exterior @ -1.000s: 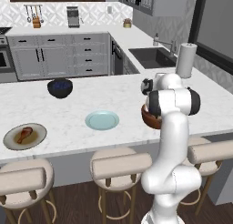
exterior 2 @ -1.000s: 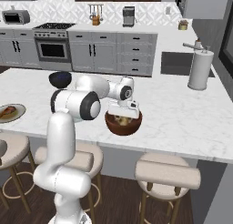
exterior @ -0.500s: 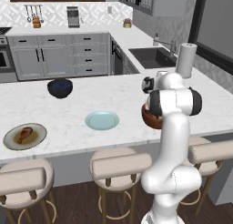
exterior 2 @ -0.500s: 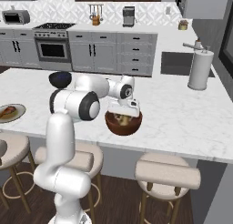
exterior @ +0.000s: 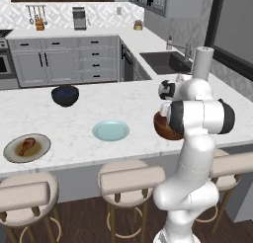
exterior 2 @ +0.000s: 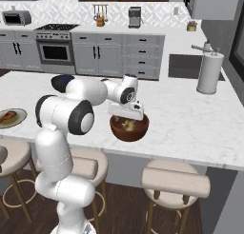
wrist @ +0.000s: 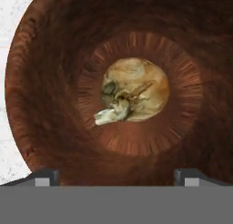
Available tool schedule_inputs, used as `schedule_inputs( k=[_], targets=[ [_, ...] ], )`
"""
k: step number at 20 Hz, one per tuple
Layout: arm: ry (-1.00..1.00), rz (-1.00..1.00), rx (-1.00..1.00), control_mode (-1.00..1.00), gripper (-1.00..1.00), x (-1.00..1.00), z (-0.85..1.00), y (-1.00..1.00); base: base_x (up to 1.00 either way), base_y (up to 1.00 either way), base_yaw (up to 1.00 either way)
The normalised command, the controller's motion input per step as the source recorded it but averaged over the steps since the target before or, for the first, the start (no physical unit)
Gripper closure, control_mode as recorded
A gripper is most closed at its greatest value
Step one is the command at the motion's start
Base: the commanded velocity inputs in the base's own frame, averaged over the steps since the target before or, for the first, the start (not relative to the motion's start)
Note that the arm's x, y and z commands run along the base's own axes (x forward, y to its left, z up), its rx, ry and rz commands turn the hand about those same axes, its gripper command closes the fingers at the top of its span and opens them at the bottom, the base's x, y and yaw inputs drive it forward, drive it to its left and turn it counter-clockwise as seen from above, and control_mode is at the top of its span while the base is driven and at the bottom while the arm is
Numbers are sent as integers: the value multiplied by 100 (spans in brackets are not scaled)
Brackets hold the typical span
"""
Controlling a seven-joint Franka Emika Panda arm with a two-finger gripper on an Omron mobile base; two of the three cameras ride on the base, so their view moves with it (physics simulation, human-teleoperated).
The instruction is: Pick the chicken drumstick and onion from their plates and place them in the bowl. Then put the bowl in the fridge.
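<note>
The reddish-brown wooden bowl [exterior 2: 128,131] stands near the counter's front edge, and the yellowish onion [wrist: 134,91] lies at its bottom. My gripper [exterior 2: 125,115] hangs just above the bowl, open, with nothing between its fingertips [wrist: 44,176]. In the hand view the bowl's inner wall [wrist: 54,59] surrounds the onion. Far left on the counter, the chicken drumstick [exterior: 27,145] rests on the beige-grey plate [exterior: 43,149]. The light blue plate [exterior: 111,130] sits bare between that plate and the bowl [exterior: 162,129]. The fridge is out of view.
A dark navy bowl [exterior: 64,95] stands farther back on the counter. A tall paper towel roll [exterior 2: 209,73] rises at the right near the sink [exterior: 165,61]. Padded stools [exterior: 131,180] line the counter's front edge.
The hand stays over the bowl as before. It has risen a little, but no object has clearly shifted.
</note>
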Motion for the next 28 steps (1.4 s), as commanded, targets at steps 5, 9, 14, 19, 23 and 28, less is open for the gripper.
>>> schedule_inputs(
  k=[5,9,14,19,23,28],
  targets=[
    [-9,0,0,-100,-100,-41,62,69,0,0,0],
    [0,0,0,-100,-100,-42,51,96,0,0,0],
    [2,0,0,-100,-100,-53,31,76,0,0,0],
    [0,6,-15,-100,-100,-58,6,31,0,0,0],
    [-5,7,-2,-100,-100,-32,0,10,0,0,0],
    [-24,1,3,-100,-100,-42,0,0,0,0,0]
  ],
)
